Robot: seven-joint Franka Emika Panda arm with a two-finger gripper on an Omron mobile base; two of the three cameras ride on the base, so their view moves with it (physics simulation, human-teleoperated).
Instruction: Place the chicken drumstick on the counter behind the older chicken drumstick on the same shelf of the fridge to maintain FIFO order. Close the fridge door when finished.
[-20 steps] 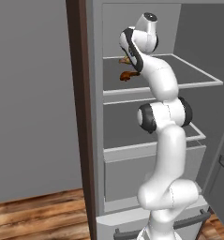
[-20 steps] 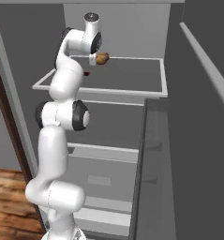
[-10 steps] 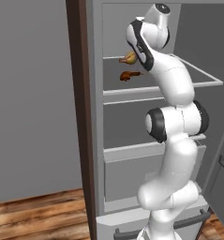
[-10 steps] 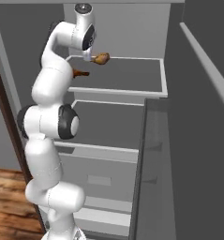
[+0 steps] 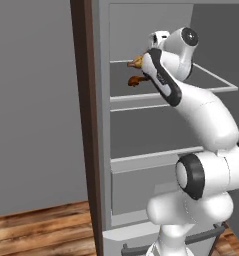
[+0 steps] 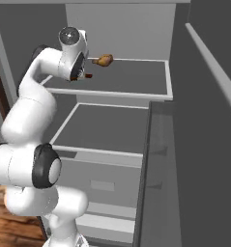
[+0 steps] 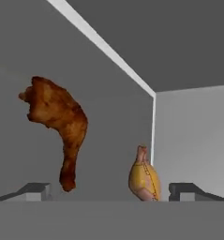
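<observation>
Up top: fingers (image 7: pixel 108 190) wide, empty, older chicken drumstick (image 7: pixel 57 126) & 2nd drumstick (image 7: pixel 144 181) just ahead on shelf (image 6: pixel 169 82).

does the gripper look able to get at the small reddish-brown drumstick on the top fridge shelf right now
Probably yes. The gripper is open with the reddish-brown drumstick just ahead, slightly off-centre. The fridge door stands open and nothing lies between them; a paler drumstick sits alongside on the pale-grey shelf.
</observation>
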